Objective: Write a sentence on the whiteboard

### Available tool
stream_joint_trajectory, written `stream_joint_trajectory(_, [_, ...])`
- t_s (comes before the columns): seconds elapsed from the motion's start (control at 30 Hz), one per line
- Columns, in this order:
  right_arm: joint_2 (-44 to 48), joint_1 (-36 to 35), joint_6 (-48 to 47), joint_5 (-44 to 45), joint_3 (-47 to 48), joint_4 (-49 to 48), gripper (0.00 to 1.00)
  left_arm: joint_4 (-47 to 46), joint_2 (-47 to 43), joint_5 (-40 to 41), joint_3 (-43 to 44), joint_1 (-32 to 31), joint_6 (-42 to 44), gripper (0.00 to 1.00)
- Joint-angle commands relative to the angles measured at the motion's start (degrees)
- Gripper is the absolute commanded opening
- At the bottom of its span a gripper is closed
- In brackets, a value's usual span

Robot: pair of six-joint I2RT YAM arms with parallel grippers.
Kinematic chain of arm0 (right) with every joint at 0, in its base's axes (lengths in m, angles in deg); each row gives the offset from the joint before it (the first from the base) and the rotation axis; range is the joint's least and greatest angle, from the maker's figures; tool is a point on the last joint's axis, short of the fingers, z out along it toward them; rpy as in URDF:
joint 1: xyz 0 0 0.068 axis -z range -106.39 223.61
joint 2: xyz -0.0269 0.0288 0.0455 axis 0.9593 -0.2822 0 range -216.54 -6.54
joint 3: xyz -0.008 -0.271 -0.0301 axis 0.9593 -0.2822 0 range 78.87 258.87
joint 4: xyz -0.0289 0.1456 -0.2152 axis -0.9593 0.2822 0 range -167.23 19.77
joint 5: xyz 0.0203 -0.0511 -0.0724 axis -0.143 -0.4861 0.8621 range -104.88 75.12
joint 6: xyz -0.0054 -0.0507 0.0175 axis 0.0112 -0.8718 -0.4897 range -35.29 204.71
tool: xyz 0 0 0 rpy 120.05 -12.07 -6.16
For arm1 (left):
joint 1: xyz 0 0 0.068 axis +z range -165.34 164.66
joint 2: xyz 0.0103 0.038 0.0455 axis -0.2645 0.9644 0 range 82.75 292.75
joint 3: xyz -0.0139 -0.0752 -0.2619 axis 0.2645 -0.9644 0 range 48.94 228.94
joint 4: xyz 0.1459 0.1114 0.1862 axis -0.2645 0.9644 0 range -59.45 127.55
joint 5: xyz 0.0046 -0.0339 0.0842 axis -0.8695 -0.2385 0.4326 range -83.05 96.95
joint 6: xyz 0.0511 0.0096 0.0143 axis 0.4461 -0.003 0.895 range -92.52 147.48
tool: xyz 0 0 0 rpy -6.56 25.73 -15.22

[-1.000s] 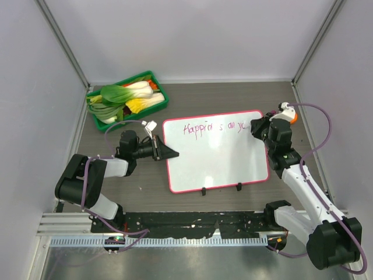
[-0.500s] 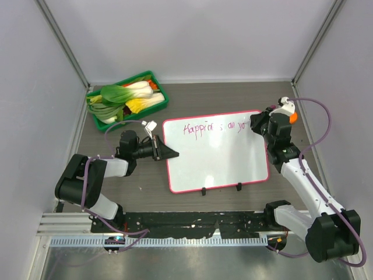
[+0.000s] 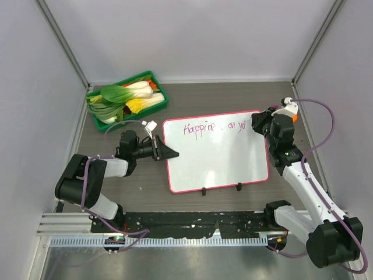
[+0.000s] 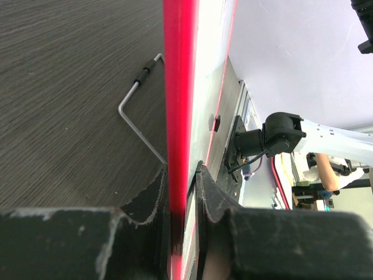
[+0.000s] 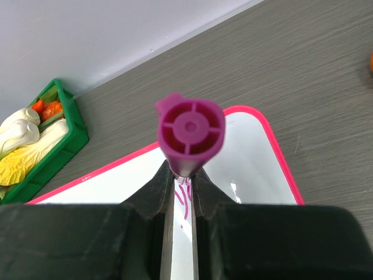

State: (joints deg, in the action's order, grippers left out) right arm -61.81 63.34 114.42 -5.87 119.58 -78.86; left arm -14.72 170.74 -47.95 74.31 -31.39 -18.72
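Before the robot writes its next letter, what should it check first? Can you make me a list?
1. Left gripper pinches the whiteboard by its pink frame: ok.
2. Right gripper is shut on the purple marker: ok.
3. Marker tip touches the board: cannot tell, it is hidden.
4. White space left under the sentence: ok, most of the board is bare.
5. Sentence finished: not ok, only one short line shows.
6. Green vegetable tray sits apart from the board: ok.
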Motion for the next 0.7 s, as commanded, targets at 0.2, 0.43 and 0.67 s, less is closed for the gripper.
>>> stream_joint_trajectory(0.2, [-0.9,0.3,0.2,3.3,-0.2,-1.8,0.01,7.3,1.7,7.7,-0.8,-1.0,8.0,0.00])
stream_joint_trajectory(0.43, [-1.2,0.4,0.0,3.8,-1.4,-1.4,0.01,7.3,1.8,7.7,-0.8,-1.0,8.0,0.00])
stream_joint_trajectory(0.67, [-0.4,0.5,-0.4,2.9,-2.2,-0.3,0.01,7.2,1.8,7.7,-0.8,-1.0,8.0,0.00])
